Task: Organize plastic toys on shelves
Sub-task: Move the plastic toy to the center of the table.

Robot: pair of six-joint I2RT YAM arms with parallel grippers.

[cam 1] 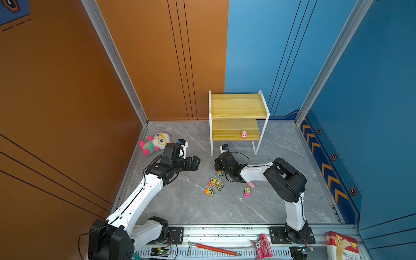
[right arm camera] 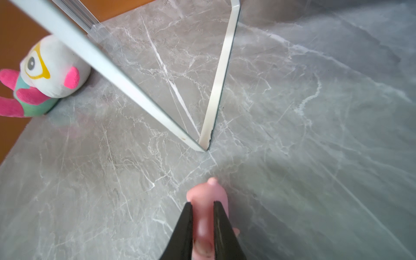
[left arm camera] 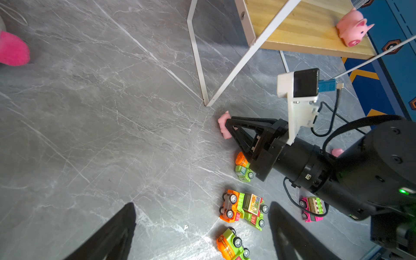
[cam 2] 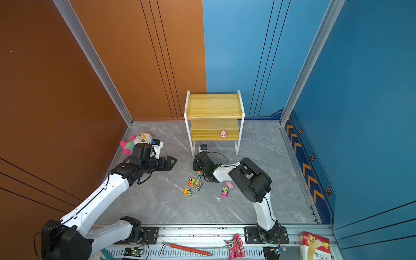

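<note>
Right wrist view: right fingers (right arm camera: pixel 184 229) clamped on a pink pig (right arm camera: pixel 206 191), one finger on each flank, the body bulging out past the tips.
Held pig, place: low at the table (cam 1: pixel 180 209), just in front of the near left leg of the shelves (cam 1: pixel 238 105); whether it touches the table cannot be told.
Left wrist view: left fingers (left arm camera: pixel 112 234) spread wide with nothing between them, hanging above the table, apart from every toy.
Shelves, build: two-tier rack, yellowish boards in a thin white frame, at the back of the table near the wall; lower board narrower.
Shelves, contents: one shelf pig (cam 1: pixel 244 134) standing on the lower board, toward its right end, seen in both top views.
Table, pigs: one loose pig (cam 1: pixel 251 185) lying just beside the right arm (cam 1: pixel 258 173), partly hidden by it.
Table, trucks: four orange-green trucks; one (cam 1: pixel 220 173) half under the right wrist, two (cam 1: pixel 212 182) (cam 1: pixel 220 185) touching side by side, one (cam 1: pixel 209 192) just in front of that pair.
Table, trucks, other: one pink truck (cam 1: pixel 247 192) standing alone, near the loose pig.
Table, other: plush doll (cam 1: pixel 155 141) lying at the back left corner, behind the left arm (cam 1: pixel 144 189).
</note>
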